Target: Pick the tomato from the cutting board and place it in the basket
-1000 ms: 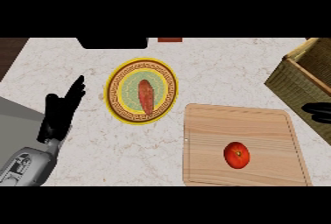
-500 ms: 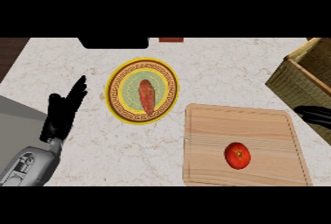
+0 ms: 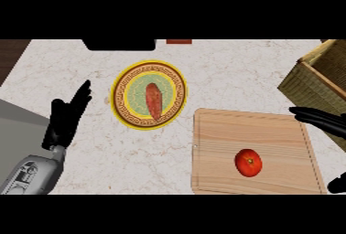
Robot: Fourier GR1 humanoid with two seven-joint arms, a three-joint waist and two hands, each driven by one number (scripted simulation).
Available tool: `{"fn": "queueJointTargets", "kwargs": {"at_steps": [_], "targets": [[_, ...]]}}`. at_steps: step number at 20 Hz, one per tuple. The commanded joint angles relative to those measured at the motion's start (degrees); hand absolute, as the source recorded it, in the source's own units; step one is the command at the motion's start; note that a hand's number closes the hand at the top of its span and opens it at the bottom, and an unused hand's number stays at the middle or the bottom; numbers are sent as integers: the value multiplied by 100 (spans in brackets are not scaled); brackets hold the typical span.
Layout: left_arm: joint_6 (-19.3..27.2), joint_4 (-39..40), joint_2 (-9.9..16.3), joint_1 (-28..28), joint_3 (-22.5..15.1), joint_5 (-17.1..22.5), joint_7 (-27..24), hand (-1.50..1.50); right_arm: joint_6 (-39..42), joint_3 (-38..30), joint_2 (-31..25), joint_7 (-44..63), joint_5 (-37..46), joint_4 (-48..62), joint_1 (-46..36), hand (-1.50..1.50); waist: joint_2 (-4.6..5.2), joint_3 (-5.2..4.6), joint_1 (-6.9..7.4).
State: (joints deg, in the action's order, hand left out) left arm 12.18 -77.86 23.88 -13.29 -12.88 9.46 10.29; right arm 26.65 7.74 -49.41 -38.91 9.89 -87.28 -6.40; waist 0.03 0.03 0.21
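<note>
A kitchen is showing here: a pale marbled worktop (image 3: 223, 68) is carrying a wooden cutting board (image 3: 270, 132) with a tomato (image 3: 248, 162) lying on it, an ornate yellow-rimmed plate (image 3: 123, 98) is holding a reddish piece of food (image 3: 153, 100), and a woven basket (image 3: 314, 77) is standing at the right edge.

Even, soft light covers the pale marbled worktop (image 3: 223, 68); the round red tomato (image 3: 248, 162) carries a small highlight, and shadows are faint.
</note>
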Motion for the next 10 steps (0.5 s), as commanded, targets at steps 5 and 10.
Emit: {"fn": "queueJointTargets", "kwargs": {"at_steps": [5,10], "targets": [[-112,433,-256,-7,267,-258,-358,0,195,472,559,-449,621,467,-222,-150,8,-3,-7],[-502,106,12,59,621,-178,25,0,233,361,767,-187,682,220,-180,-150,-4,-4,-14]]}}
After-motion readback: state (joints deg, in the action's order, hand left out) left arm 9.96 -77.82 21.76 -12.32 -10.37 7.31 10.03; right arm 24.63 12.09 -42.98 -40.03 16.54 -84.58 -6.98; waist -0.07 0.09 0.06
